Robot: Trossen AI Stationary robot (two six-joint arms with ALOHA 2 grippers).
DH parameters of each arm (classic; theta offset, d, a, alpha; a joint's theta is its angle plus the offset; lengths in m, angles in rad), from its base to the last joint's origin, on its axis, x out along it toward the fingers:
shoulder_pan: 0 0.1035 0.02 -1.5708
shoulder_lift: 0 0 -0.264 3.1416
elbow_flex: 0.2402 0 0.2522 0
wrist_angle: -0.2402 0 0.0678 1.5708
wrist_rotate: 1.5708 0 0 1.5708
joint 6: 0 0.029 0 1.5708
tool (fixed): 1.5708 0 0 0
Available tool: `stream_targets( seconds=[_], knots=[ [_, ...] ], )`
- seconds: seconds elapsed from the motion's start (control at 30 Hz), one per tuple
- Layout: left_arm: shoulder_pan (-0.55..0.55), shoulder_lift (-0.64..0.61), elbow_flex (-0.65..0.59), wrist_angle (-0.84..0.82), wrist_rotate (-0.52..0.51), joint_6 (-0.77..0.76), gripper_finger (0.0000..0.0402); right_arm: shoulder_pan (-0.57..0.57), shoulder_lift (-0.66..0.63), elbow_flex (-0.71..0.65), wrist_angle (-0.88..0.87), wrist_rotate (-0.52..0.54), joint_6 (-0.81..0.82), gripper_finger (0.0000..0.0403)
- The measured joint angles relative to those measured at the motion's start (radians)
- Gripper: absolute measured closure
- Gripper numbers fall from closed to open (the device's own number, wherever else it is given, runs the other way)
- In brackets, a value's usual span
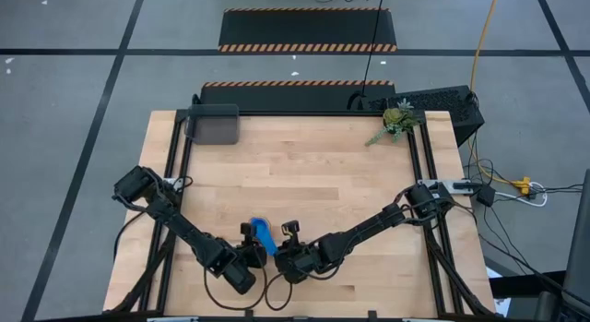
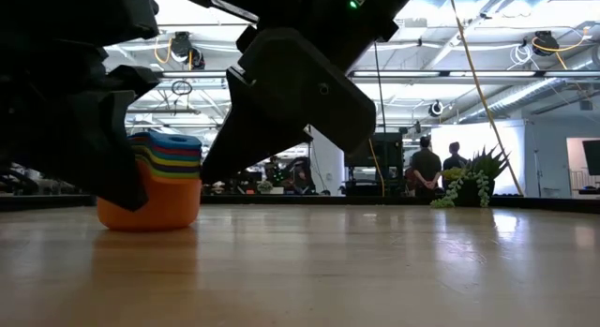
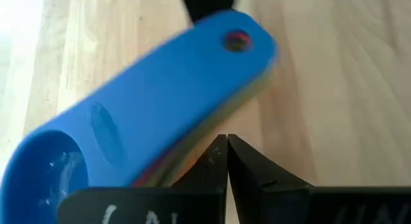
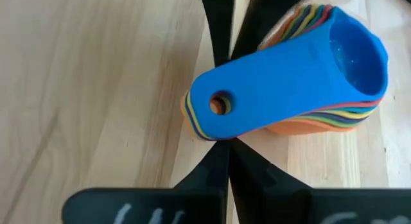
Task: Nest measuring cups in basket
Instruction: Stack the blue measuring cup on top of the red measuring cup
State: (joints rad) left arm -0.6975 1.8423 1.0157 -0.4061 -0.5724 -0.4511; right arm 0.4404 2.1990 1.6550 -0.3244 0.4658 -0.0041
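The measuring cups [image 1: 263, 234] sit nested in one stack on the table near its near edge. The orange cup [image 2: 155, 207] is at the bottom and a blue one [image 4: 302, 76] on top. The stacked handles fan out level above the wood. My left gripper [image 3: 226, 142] is shut, its tips beside the long side of the handles. My right gripper [image 4: 225, 147] is shut, its tips at the handles' free end [image 4: 215, 124]. The two grippers [image 1: 249, 241] [image 1: 290, 237] flank the stack from left and right. The dark grey basket [image 1: 213, 125] stands at the far left corner. My left gripper points its shut fingertips [image 3: 218, 153] at the side edge of the stacked handles [image 3: 192, 153], level with the table; I cannot tell whether they touch. My right gripper has its shut fingertips [image 4: 221, 156] right at the handles' holed free end; I cannot tell whether they touch.
A green plant sprig [image 1: 396, 119] lies at the far right corner, with a black keyboard [image 1: 442, 102] just beyond it. Bare wood [image 1: 313, 174] spreads between the stack and the basket. People stand far off in the room [image 2: 436, 168].
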Motion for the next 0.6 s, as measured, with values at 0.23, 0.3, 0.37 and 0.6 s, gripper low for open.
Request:
stream_targets(
  seconds=[0.23, 0.3, 0.37, 0.6],
  knots=[
    [0.003, 0.000, 0.000, 0.001, 0.000, 0.000, 0.0396, 0.000, 0.000, 0.000, -0.010, 0.005, 0.000, 0.0403],
    [0.004, 0.000, 0.000, 0.001, -0.001, -0.001, 0.0392, 0.000, 0.000, 0.000, -0.032, 0.010, 0.011, 0.0403],
    [0.006, 0.000, 0.000, 0.005, -0.004, -0.002, 0.0390, 0.006, -0.002, 0.000, -0.060, 0.041, 0.039, 0.0403],
    [0.030, 0.000, 0.000, 0.095, -0.008, 0.008, 0.0388, 0.060, -0.034, -0.001, -0.143, 0.149, 0.119, 0.0403]
  ],
)
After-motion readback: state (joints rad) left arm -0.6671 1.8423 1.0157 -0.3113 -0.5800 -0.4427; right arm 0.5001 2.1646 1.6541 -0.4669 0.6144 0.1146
